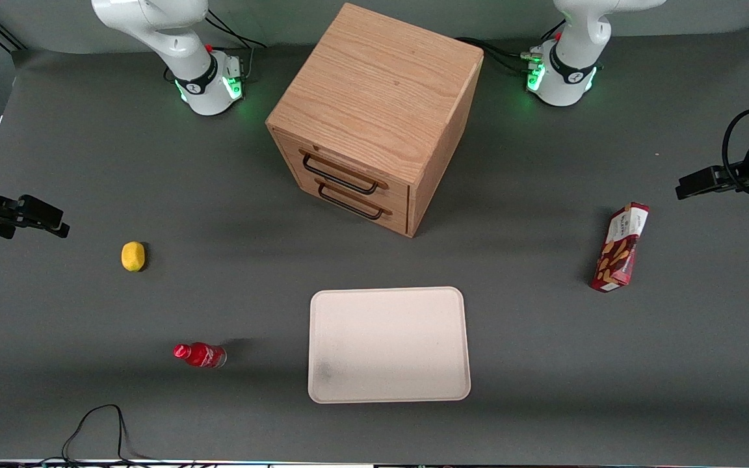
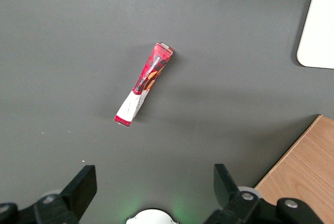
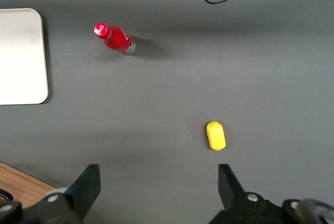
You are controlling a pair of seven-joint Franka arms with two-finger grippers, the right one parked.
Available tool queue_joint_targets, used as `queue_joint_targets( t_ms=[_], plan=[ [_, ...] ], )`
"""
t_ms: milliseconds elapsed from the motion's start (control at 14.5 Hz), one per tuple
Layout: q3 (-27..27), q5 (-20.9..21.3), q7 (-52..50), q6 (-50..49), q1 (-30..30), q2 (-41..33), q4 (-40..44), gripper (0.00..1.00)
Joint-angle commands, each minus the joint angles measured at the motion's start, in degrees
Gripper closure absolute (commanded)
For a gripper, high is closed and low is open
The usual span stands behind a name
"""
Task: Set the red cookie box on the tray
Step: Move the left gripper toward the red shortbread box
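The red cookie box [image 1: 620, 247] sat on the table [image 1: 543, 364] at about 2 o'clock from the tray [image 1: 389, 344], its label too small to read, while the gripper [image 2: 154, 195] hovered above it, fingers [image 2: 83, 185] spread apart, holding nothing.

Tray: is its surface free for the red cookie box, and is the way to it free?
Yes. The tray holds nothing. The bare table between it and the red cookie box is free. The open gripper hangs above the box. Only the wooden cabinet stands close, farther from the front camera than the tray.
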Motion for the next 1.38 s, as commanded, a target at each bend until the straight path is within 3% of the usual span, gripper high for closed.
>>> queue_joint_targets(
  t_ms=[0, 553, 1038, 1314],
  plan=[
    [0.48, 0.81, -0.1, -0.81, -0.65, -0.79, -0.5, 0.0],
    [0.31, 0.9, 1.21, -3.71, -0.39, -0.18, -0.24, 0.0],
    [0.92, 1.16, 16.67, -2.57, 0.4, 0.52, -0.41, 0.0],
    [4.61, 0.64, 28.0, -0.63, 1.37, 1.75, -0.68, 0.0]
  ],
)
